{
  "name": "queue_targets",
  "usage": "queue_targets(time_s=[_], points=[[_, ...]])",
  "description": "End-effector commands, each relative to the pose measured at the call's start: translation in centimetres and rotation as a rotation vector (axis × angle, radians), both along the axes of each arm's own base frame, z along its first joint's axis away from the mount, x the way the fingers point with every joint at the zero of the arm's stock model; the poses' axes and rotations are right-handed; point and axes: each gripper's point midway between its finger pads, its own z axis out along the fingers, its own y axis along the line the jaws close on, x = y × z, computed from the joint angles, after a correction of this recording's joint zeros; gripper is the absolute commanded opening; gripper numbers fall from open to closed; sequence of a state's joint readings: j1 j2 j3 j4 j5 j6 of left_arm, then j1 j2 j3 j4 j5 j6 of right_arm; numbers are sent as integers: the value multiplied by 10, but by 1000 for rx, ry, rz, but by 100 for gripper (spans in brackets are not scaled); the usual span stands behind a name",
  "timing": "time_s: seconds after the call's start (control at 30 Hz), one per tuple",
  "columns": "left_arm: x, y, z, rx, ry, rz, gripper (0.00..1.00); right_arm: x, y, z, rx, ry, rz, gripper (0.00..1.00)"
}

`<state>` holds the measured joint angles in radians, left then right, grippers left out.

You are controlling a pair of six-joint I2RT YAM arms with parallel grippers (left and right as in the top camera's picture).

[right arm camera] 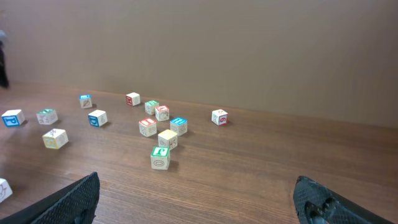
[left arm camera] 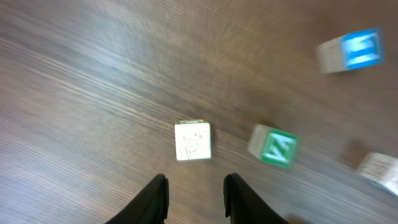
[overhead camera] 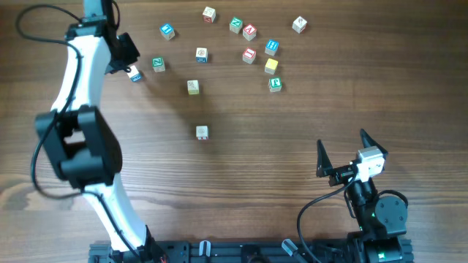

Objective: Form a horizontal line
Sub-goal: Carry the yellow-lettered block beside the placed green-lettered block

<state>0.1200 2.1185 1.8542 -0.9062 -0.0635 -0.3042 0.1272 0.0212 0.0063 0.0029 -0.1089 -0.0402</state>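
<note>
Across the far half of the worktop (overhead camera: 241, 197) the small wooden cubes lie loose and apart; no horizontal line is formed yet. One lone cube (overhead camera: 202, 132) sits near the centre, well apart from the rest. The left hand (left arm camera: 196, 180) has its jaws partly apart and empty, just short of a whitish cube (left arm camera: 193, 141); a green-faced cube (left arm camera: 273, 146) lies near it. The right hand (overhead camera: 341, 139) rests at the near edge, jaws spread wide, holding nothing.

Handling, as judged: each cube is light, rigid and not fragile. A nudged cube will likely skid or turn on the wood. Take hold across two opposite flat side faces, centred, jaws square to the cube, never on corners. Set each cube flush against its neighbour
</note>
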Motion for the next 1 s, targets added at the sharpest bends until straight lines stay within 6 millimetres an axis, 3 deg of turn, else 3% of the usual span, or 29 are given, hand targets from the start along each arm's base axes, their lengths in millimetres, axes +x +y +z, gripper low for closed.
queue_targets(time_s=[0.0, 0.07, 0.17, 0.33, 0.63, 0.8, 0.97], points=[[-11, 2, 55, 30, -81, -4, 37, -1, 1, 2, -9, -13, 9, 100], [-14, 2, 54, 29, -72, -3, 41, -1, 1, 2, -10, -13, 9, 100], [-15, 1, 36, 24, -35, -4, 46, -1, 1, 2, -10, -13, 9, 100], [-11, 2, -18, 17, 24, -3, 67, -1, 1, 2, -9, -13, 9, 100], [4, 2, -73, -3, 48, -2, 63, -1, 1, 2, -9, -13, 9, 100], [10, 0, -88, -16, 31, -8, 54, -1, 1, 2, -10, -13, 9, 100], [9, -1, -103, -24, 55, -10, 52, -1, 1, 2, -10, -13, 9, 100]])
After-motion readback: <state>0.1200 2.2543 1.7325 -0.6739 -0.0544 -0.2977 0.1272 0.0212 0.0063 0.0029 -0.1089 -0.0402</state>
